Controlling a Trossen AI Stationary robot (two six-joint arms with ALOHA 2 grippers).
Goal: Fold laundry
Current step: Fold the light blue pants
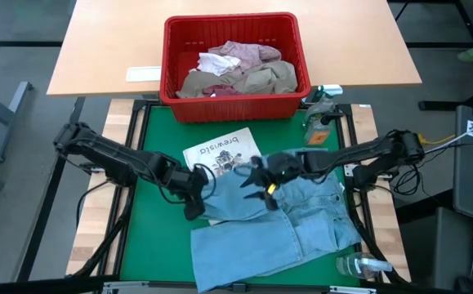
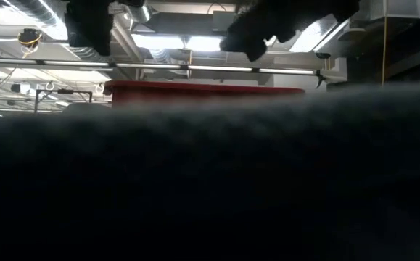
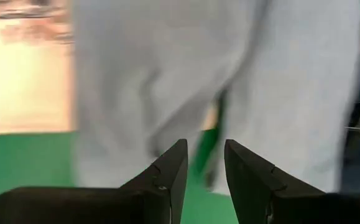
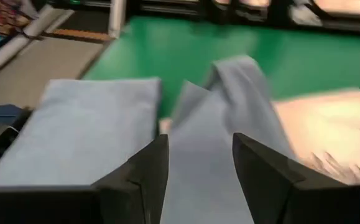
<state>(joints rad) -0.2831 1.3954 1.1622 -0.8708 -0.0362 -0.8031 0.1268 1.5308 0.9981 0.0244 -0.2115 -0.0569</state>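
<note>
The left gripper (image 1: 194, 204) hangs well above the green mat (image 1: 158, 139), at the left edge of the jeans (image 1: 277, 224); in its wrist view its two fingers (image 3: 167, 180) stand a little apart with nothing between them, the pale denim spread just ahead. The jeans lie across the near half of the mat, light blue, one leg folded toward the front edge and the waist end reaching to the right. Under their far left corner lies a printed sheet (image 1: 218, 151), partly covered by the cloth. The right gripper (image 1: 262, 181) sits above the upper middle of the jeans, just beside the sheet; its fingers (image 4: 263, 180) are partly open and grip nothing, with denim bunched in a ridge below them. Behind the mat, on the wooden table (image 1: 105, 49), a red basket (image 1: 232, 102) holds more laundry: a tan cloth (image 1: 261, 80) and a pink shirt (image 1: 240, 53) heaped together. A spray bottle (image 1: 322, 110) stands right of the basket, and another (image 1: 359, 265) lies at the front right corner.
</note>
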